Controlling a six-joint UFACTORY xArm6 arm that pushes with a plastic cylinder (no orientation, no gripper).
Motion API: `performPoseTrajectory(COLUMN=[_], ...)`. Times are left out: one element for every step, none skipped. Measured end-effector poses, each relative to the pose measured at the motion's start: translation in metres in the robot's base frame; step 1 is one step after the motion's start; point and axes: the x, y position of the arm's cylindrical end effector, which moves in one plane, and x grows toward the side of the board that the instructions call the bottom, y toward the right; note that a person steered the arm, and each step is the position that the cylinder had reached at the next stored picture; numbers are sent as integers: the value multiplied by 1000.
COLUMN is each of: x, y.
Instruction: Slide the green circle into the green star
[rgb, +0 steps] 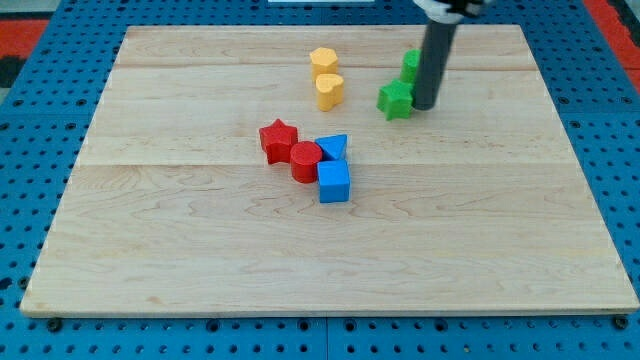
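Observation:
The green star (396, 99) lies on the wooden board (200, 250) at upper right of centre. The green circle (411, 65) sits just above and to the right of it, partly hidden behind my dark rod. My tip (424, 107) rests on the board directly right of the green star, touching or nearly touching it, and below the green circle.
Two yellow blocks, a hexagon (323, 62) and a heart (330, 91), sit left of the green pair. Near the centre cluster a red star (278, 139), red cylinder (306, 161), blue triangle (333, 147) and blue cube (334, 182).

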Motion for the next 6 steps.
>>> performPoseTrajectory(x=[-25, -14, -20, -52, -67, -67], y=[-46, 45, 114, 106, 42, -32])
